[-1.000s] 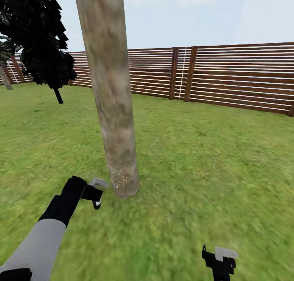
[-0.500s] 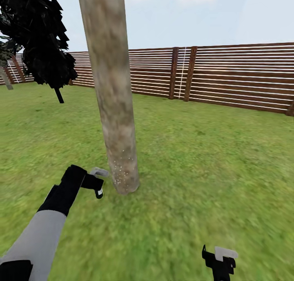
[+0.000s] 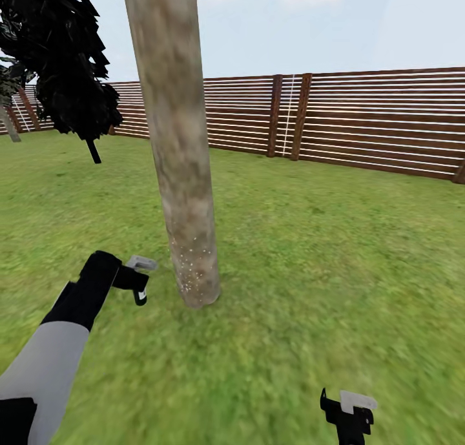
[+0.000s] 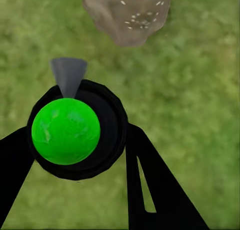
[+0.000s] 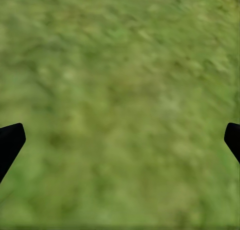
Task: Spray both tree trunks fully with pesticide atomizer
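Head view: left gripper point(image 3: 138, 289) pinches the pesticide atomizer point(image 3: 141, 294) low beside the tree trunk point(image 3: 181, 174), whose base is already speckled white; the arm has pulled back from the bark. Left wrist view: fingers point(image 4: 150, 190) clamp the atomizer's round body, green top upward. It looks light, rigid, slick, so hold mid-body. Right wrist view: right gripper point(image 5: 120, 140) spread wide over grass point(image 5: 120, 79).

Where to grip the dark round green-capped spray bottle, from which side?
Pinch the dark round spray bottle on opposite flanks, coming from the side away from its grey nozzle. The cylinder gives parallel contact and the nozzle points clear at the mottled trunk, as the left end effector holds it.
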Controlling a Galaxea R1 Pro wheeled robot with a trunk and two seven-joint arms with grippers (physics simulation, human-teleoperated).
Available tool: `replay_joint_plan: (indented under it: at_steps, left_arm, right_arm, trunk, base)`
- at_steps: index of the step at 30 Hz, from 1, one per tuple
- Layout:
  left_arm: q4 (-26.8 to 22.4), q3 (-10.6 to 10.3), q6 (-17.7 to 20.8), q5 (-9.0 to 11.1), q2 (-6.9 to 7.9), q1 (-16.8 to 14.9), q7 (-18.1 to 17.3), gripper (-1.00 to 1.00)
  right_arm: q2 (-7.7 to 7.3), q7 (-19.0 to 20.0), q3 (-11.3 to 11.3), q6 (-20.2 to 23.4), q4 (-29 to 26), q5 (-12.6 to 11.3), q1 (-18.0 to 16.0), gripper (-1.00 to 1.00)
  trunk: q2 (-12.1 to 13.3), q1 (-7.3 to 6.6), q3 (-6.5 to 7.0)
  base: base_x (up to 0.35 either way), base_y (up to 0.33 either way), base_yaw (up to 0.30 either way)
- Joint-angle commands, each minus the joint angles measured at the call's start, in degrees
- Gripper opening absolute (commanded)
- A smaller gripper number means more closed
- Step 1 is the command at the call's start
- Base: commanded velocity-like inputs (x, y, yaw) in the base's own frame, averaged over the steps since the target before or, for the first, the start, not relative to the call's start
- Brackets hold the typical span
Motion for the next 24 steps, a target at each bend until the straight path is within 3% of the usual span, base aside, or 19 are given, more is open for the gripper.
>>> replay_joint_plan:
  at_steps: [1, 13, 20, 24]
  left_arm:
    - [-0.05, 0.10, 0.13, -0.56, -0.05, 0.01, -0.59, -1.00]
    - [0.31, 0.32, 0.47, -0.29, -0.44, 0.09, -0.48, -1.00]
    - [5.12, 0.40, 0.12, -0.89, -0.32, 0.17, 0.19, -1.00]
    - [8.93, 0.62, -0.17, -0.74, -0.29, 0.18, 3.65, -1.00]
  right_arm:
    - [0.01, -0.16, -0.44, -0.16, 0.05, 0.55, -0.04, 1.00]
    - [0.09, -0.16, -0.43, -0.16, 0.05, 0.55, -0.04, 1.00]
    - [0.15, -0.16, -0.44, -0.16, 0.05, 0.55, -0.04, 1.00]
    - [0.22, -0.16, -0.41, -0.16, 0.05, 0.55, -0.04, 1.00]
  trunk:
    - [-0.02, -0.01, -0.05]
    - [-0.02, -0.01, -0.05]
    - [-0.02, -0.01, -0.05]
    - [-0.02, -0.01, -0.05]
  base:
    - [-0.005, 0.000, 0.000]
    - [-0.043, -0.235, 0.000]
    - [0.000, -0.275, 0.068]
    - [0.000, -0.275, 0.260]
